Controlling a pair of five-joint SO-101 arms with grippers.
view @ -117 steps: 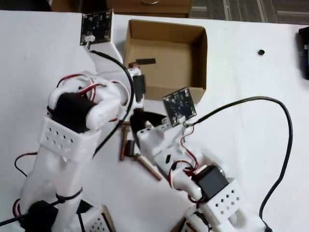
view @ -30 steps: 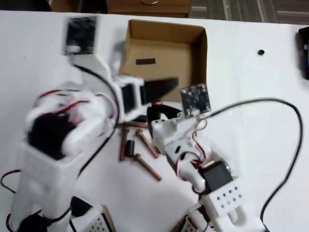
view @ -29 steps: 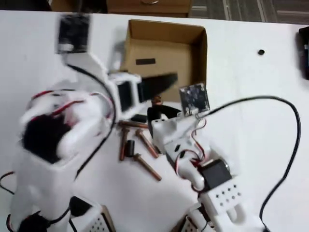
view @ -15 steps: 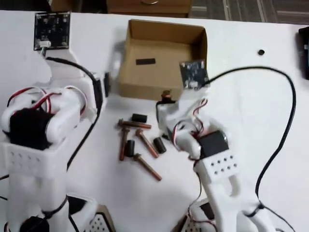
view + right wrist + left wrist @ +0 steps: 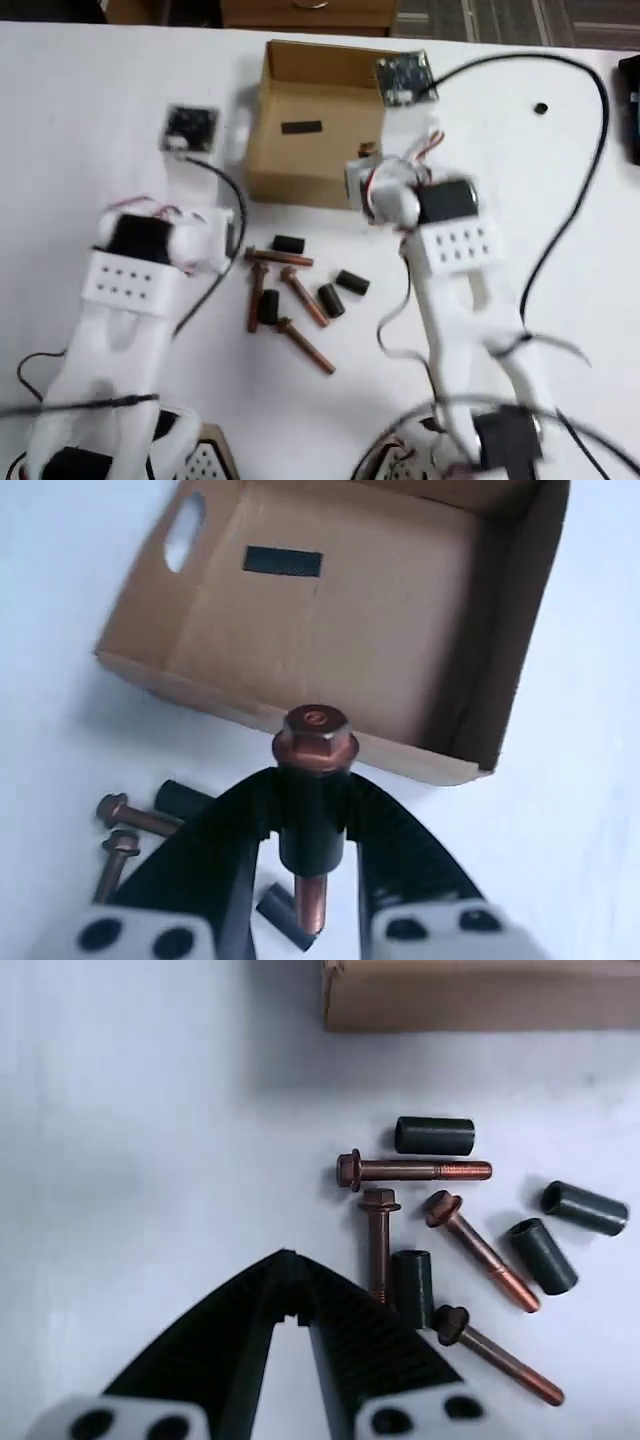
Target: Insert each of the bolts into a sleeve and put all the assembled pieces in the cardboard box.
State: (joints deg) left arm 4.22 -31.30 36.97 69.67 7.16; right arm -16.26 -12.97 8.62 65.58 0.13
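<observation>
L gripper (image 5: 290,1260) sits over bare table (image 5: 120,1160), fingers pinched tip to tip w/ nothing btw them. Just beyond it, btw the two arms, lie the loose parts: 4 copper bolts (image 5: 415,1171) and 4 black sleeves (image 5: 435,1135), none joined, one sleeve right alongside a bolt shank, the rest scattered near each other. Farther on, R gripper (image 5: 312,790) is clamped on an assembled piece (image 5: 315,735), i.e. bolt through sleeve, hex head pointing away from the wrist, thread tip poking out the other end, held just at the near wall of the cardboard box (image 5: 330,630). Box is open-topped w/ a small dark oblong (image 5: 283,562) flat on its floor; can't tell what it is. Past the box, far R of table, a tiny black bit (image 5: 541,107)
</observation>
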